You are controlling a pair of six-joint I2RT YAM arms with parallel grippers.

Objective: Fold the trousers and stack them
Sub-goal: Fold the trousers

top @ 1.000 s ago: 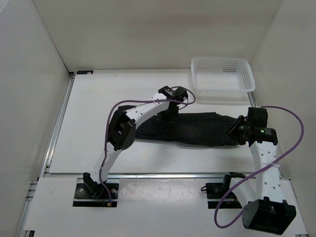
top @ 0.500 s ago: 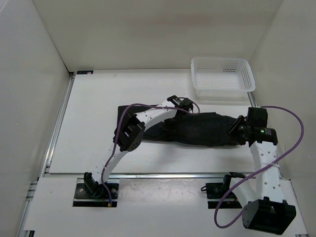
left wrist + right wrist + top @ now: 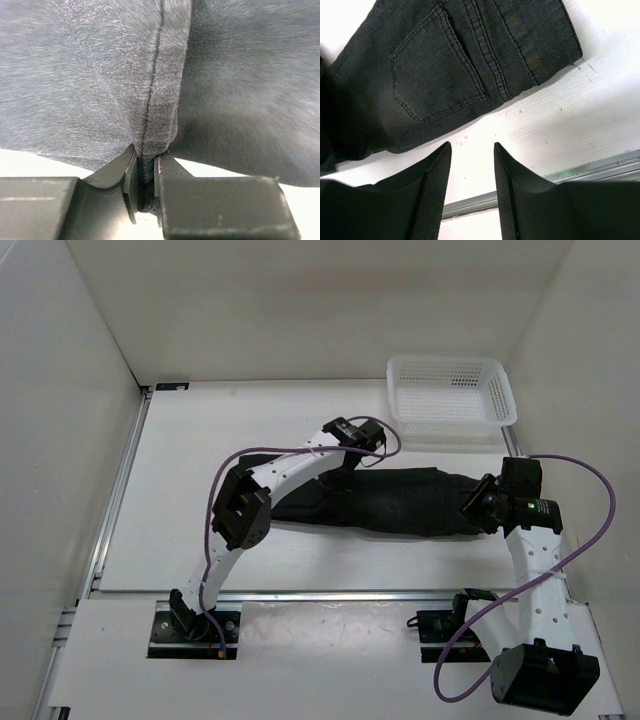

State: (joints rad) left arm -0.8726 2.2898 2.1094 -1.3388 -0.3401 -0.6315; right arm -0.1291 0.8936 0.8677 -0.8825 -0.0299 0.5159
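The black trousers [image 3: 410,502] lie stretched left to right across the middle of the table. My left gripper [image 3: 344,466] sits over them, left of the middle. In the left wrist view that left gripper [image 3: 145,162] is shut on a pinched fold of the trousers [image 3: 90,75] along a seam. My right gripper [image 3: 478,502] is at the right end of the cloth. In the right wrist view it [image 3: 470,150] stands open over bare table, just short of the waistband and back pocket of the trousers [image 3: 435,75], with nothing between its fingers.
A white mesh basket [image 3: 450,390] stands at the far right of the table, behind the trousers. White walls enclose the table on the left, back and right. A metal rail [image 3: 340,593] runs along the near edge.
My left gripper has closed onto a fold of the trousers, and the left arm shifted briefly right and then back. The right arm has stayed still.
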